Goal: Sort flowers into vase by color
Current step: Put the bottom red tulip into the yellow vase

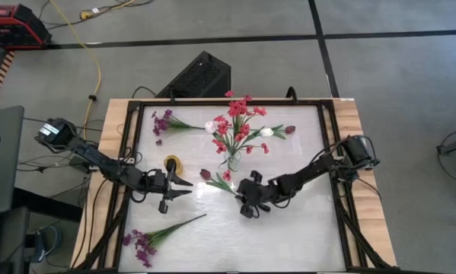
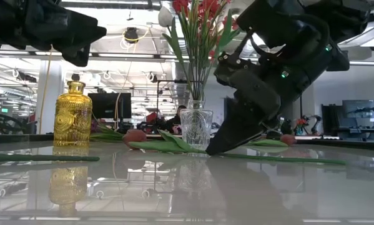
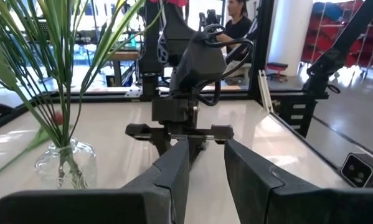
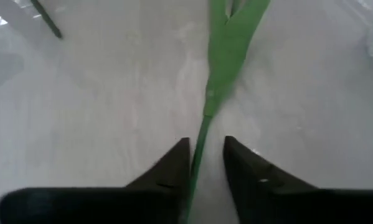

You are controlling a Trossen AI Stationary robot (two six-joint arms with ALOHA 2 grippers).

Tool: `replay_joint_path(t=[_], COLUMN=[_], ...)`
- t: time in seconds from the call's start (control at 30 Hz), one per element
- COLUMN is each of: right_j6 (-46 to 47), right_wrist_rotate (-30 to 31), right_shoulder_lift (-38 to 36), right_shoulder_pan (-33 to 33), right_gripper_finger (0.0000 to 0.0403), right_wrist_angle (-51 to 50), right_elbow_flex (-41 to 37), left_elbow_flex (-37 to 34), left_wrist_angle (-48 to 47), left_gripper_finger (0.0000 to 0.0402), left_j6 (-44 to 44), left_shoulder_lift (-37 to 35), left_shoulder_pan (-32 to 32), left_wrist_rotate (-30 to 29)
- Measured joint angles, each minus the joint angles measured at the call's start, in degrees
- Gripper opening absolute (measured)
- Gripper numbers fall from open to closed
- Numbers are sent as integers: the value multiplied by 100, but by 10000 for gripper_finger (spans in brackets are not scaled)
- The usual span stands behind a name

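A dark maroon bud flower (image 1: 207, 175) lies flat on the table, with its thin green stem (image 4: 200, 146) running toward my right gripper (image 1: 243, 201). That gripper points down at the stem's lower end and is open, one finger on each side of the stem (image 2: 213, 150). My left gripper (image 1: 187, 190) hovers open near the yellow vase (image 1: 171, 162) and holds nothing. The clear vase (image 1: 234, 161) holds several red-pink sprigs. Two purple sprigs (image 1: 165, 122) (image 1: 145, 242) lie on the table. White buds (image 1: 266, 132) stand in the clear vase and a maroon bud (image 1: 290, 129) lies behind it. My right gripper's fingers (image 4: 177, 165) straddle the maroon flower's stem (image 4: 197, 163) near its bare lower end. They come from above, slanting, and lie across the stem. A gap shows beside the stem, and I cannot tell whether a finger touches it. The stem lies flat on the table.
The yellow vase (image 2: 72, 117) and the clear vase (image 2: 195, 127) stand upright, the yellow one toward the table's left side and the clear one near its middle. A black frame (image 1: 330, 152) runs around the table top. Bare table lies between the right gripper and the near edge. A person sits in the room beyond the table (image 3: 236, 25).
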Motion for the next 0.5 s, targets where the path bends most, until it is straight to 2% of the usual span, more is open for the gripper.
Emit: replay_joint_path(t=[0.1, 0.17, 0.37, 0.5], right_j6=[25, 98, 75, -23], right_wrist_rotate=[190, 307, 310, 622], right_shoulder_lift=[-9, -40, -390, -726], right_shoulder_pan=[100, 142, 160, 337], right_gripper_finger=[43, 17, 17, 16], right_wrist_angle=[-27, -49, -178, -100], right_elbow_flex=[-6, -12, -45, -161], left_elbow_flex=[0, 0, 0, 0], left_wrist_angle=[-32, -31, -40, -141], left_gripper_finger=[91, 91, 91, 91], left_j6=[3, -8, -140, -241], left_shoulder_lift=[0, 0, 0, 0], left_shoulder_pan=[0, 0, 0, 0], left_wrist_rotate=[-23, -27, -25, -30])
